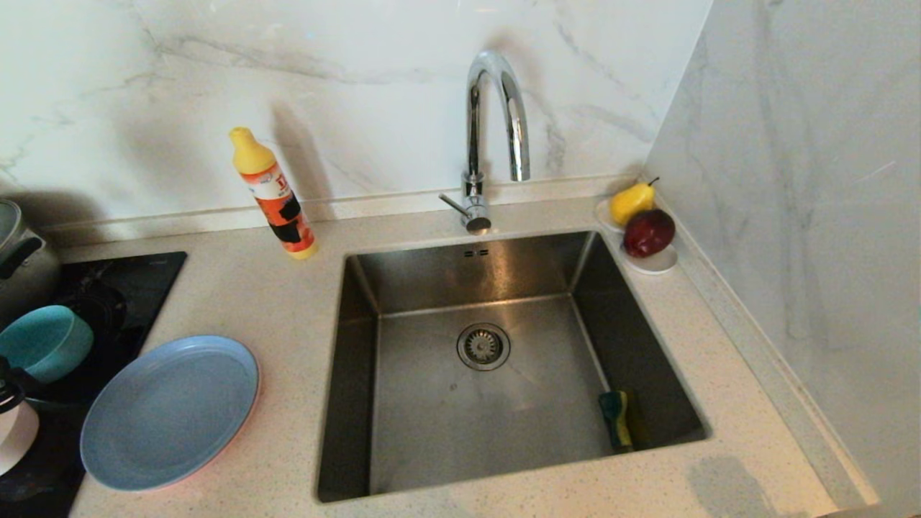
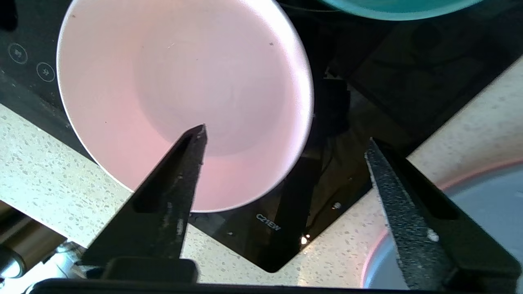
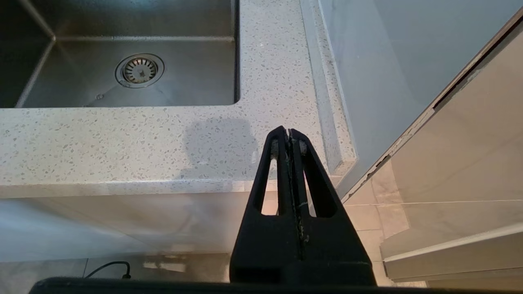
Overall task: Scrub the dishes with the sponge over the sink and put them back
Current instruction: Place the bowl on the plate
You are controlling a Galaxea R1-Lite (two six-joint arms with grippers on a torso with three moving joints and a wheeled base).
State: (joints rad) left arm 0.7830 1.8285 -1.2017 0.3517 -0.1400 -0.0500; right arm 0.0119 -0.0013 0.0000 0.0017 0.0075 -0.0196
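**Left gripper hovering over the pink bowl on the cooktop**

The left gripper (image 2: 286,134) is hanging above the pale pink bowl (image 2: 184,94), fingers spread wide, one tip over the bowl's inside and the other outside its rim, gripping nothing. The bowl is sitting on the black cooktop (image 2: 347,110), near the teal bowl (image 1: 43,342) and the grey-blue plate (image 1: 169,411). The sponge (image 1: 617,419) is leaning in the sink (image 1: 432,403) corner. The right gripper (image 3: 289,136) is idling at the counter (image 3: 122,143) edge, fingers pressed together. Judging by this, a bowl is either being fetched or returned; a pickup calls for lowering astride the rim.
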